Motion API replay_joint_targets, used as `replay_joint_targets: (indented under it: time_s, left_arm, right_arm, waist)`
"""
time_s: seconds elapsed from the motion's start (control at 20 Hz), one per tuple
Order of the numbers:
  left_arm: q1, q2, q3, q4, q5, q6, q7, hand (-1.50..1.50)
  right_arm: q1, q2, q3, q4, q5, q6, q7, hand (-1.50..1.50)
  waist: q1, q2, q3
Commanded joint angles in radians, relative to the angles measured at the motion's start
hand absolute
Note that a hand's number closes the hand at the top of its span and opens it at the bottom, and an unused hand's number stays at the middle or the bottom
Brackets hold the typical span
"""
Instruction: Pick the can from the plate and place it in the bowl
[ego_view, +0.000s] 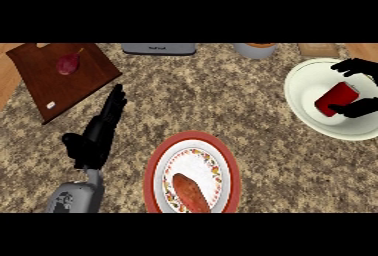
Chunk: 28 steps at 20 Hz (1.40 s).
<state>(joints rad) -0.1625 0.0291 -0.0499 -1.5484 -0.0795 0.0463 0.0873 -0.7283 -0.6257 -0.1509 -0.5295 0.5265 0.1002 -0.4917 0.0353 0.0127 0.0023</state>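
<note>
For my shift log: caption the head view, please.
The red can, by the open fingers of the right hand, over the inside of the white bowl; left hand open beside the red-rimmed plate.

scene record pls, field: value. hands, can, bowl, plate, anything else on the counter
right hand: upper right, fingers open by red can
can: over the inside of white bowl; resting on it or not, cannot tell
left hand: open, fingers straight, left of plate
plate: red rim, lower centre, holds oblong orange-brown food, no can
cutting board: upper left, small red item on it
task state: can off plate, over bowl
</note>
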Motion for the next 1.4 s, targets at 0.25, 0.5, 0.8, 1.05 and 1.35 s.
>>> replay_joint_targets:
  time_s: [0.25, 0.5, 0.8, 1.05, 1.35]
  left_arm:
    - [-0.017, 0.032, 0.046, 0.048, 0.031, -0.033, -0.035, 0.0]
    - [0.008, 0.026, 0.024, -0.016, 0.023, -0.022, 0.025, 0.0]
    - [-0.038, -0.004, 0.014, 0.045, -0.011, 0.016, -0.002, 0.0]
    - [-0.02, 0.02, 0.036, 0.042, 0.014, -0.013, -0.014, 0.0]
    - [0.0, -0.007, 0.011, 0.04, -0.003, 0.004, -0.026, 0.0]
  right_arm:
    - [-0.087, 0.016, -0.138, 0.143, -0.133, 0.059, -0.197, -1.5]
    - [-0.115, -0.051, -0.232, 0.168, -0.229, 0.137, -0.194, -1.5]
    - [-0.126, -0.163, -0.284, 0.259, -0.281, 0.29, -0.145, -1.5]
    - [-0.069, -0.234, -0.312, 0.305, -0.321, 0.464, -0.193, -1.5]
    - [-0.007, -0.259, -0.302, 0.284, -0.335, 0.582, -0.256, -1.5]
  waist:
    - [-0.011, -0.003, -0.001]
    - [-0.018, -0.008, -0.001]
    - [-0.018, -0.003, -0.001]
    - [-0.017, -0.002, 0.0]
    - [-0.022, -0.004, 0.0]
